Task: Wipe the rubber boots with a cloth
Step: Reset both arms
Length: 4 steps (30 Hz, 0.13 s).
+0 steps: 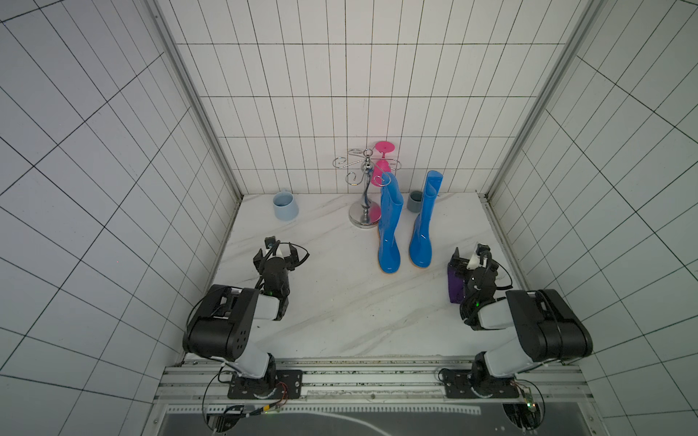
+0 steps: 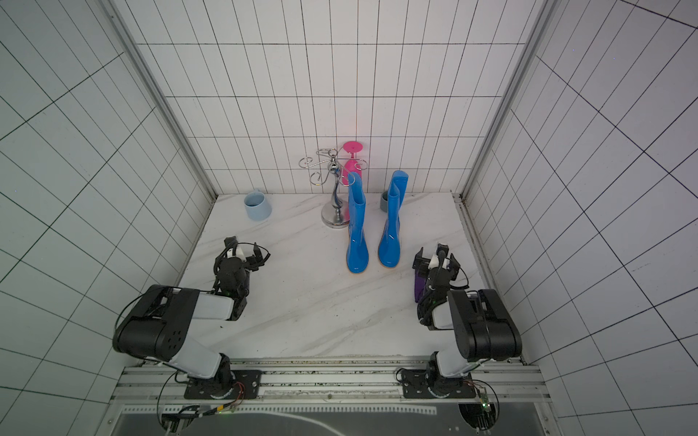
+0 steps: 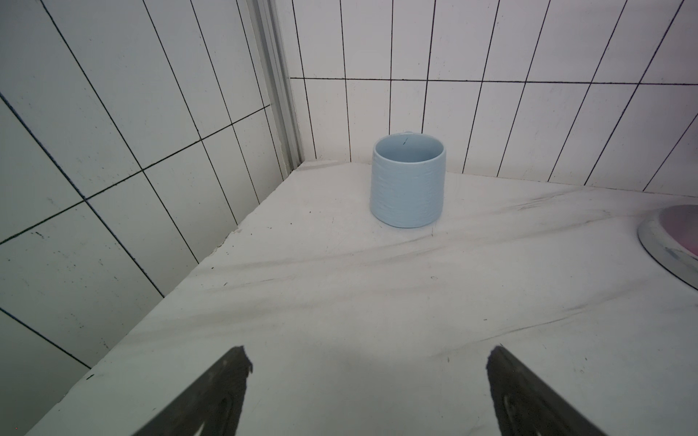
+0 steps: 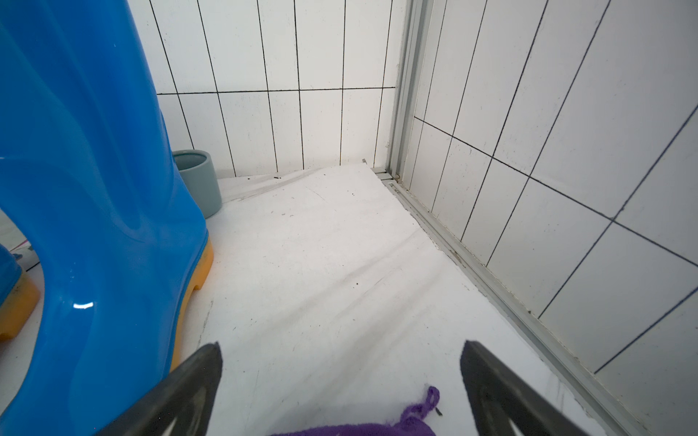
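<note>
Right gripper [image 4: 340, 351], jaws wide apart, hovers over the small dark-purple fabric cloth [image 4: 359, 428], which lies near the upright glossy blue rubber boots [image 1: 389, 226]. A shallow pinch could snag only its frayed corner, and a careless swing could topple a boot. Left gripper [image 3: 368, 353] idles, jaws apart too.

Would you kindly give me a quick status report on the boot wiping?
Left gripper, right gripper open, empty. Cloth lying beneath right gripper. Boots upright. Chrome stand close beside them.
</note>
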Motion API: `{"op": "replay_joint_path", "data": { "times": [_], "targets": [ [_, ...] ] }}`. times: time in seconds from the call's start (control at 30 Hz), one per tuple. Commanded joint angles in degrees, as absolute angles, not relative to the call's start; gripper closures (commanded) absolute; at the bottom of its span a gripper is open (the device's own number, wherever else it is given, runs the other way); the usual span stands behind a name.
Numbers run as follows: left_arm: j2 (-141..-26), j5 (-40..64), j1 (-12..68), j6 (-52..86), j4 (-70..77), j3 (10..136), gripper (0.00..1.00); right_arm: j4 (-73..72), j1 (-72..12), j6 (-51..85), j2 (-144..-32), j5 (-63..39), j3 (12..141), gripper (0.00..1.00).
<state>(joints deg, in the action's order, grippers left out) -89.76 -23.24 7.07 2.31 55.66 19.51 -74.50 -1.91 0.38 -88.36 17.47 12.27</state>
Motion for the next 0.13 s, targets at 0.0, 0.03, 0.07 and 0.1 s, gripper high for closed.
{"op": "replay_joint_path", "data": {
  "times": [0.0, 0.03, 0.07, 0.1],
  "targets": [
    [-89.25, -23.42, 7.19, 1.67, 55.95, 20.3, 0.02, -76.0, -1.83, 0.71, -88.94, 17.93, 12.92, 0.01],
    [-89.29, -23.42, 7.17, 1.61, 55.99, 20.3, 0.03, -76.09, -1.84, 0.71, -88.86, 17.89, 12.83, 0.0],
    [-89.3, -23.46, 7.21, 1.67, 55.99, 20.28, 0.03, -76.07, -1.84, 0.7, -88.86, 17.9, 12.76, 0.01],
    [-89.29, -23.44, 7.17, 1.63, 55.99, 20.27, 0.03, -76.14, -1.84, 0.7, -88.86, 17.92, 12.74, 0.0]
  ]
}}
